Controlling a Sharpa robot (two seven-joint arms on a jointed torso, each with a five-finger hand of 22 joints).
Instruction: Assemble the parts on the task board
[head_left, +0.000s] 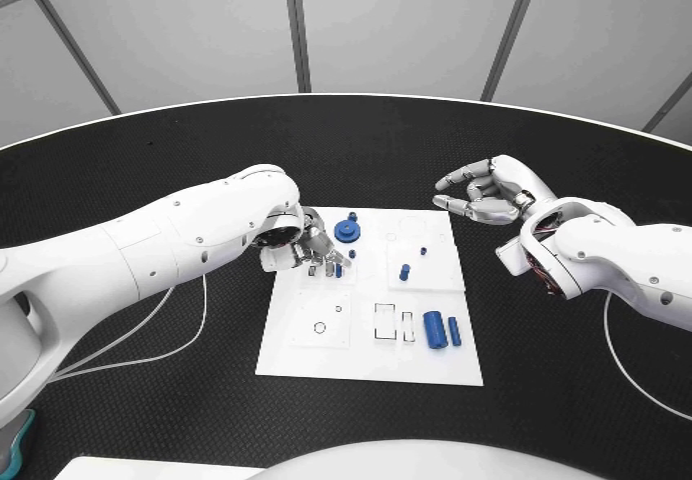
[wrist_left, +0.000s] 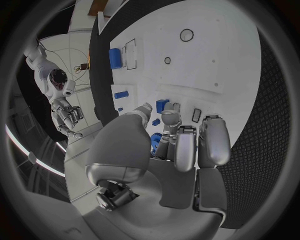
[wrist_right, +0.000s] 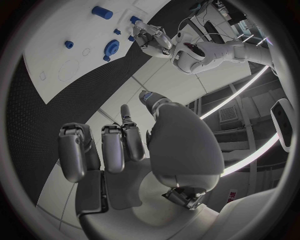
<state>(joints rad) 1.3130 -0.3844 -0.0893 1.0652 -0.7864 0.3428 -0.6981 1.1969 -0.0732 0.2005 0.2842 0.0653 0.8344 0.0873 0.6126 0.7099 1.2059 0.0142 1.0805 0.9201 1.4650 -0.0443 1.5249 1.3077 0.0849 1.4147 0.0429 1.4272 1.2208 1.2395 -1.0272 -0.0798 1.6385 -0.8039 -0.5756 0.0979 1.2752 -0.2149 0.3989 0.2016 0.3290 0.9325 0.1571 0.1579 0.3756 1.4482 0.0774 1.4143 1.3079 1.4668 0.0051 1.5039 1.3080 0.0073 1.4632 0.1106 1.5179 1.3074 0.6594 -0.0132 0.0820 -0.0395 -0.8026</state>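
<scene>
The white task board (head_left: 306, 350) lies in the middle of the table. My left hand (head_left: 300, 243) hangs over its far left corner, fingertips (wrist_left: 170, 118) down beside a small upright blue part (head_left: 336, 267) (wrist_left: 162, 105); whether they grip it is hidden. Just beyond the hand stands a round blue knob (head_left: 348, 231) (wrist_right: 112, 47). Two tiny blue pegs (head_left: 405, 270) sit mid-board, and two blue cylinders (head_left: 433, 327) (wrist_left: 115, 57) lie at the near right. My right hand (head_left: 488, 192) (wrist_right: 125, 145) hovers off the board's far right corner, fingers apart and holding nothing.
Black table (head_left: 173, 400) surrounds the board, with its pale rim curving behind. A thin white cable (head_left: 195, 330) trails on the table left of the board. Outlined slots (head_left: 385, 322) and rings (head_left: 319, 327) mark the board's near half.
</scene>
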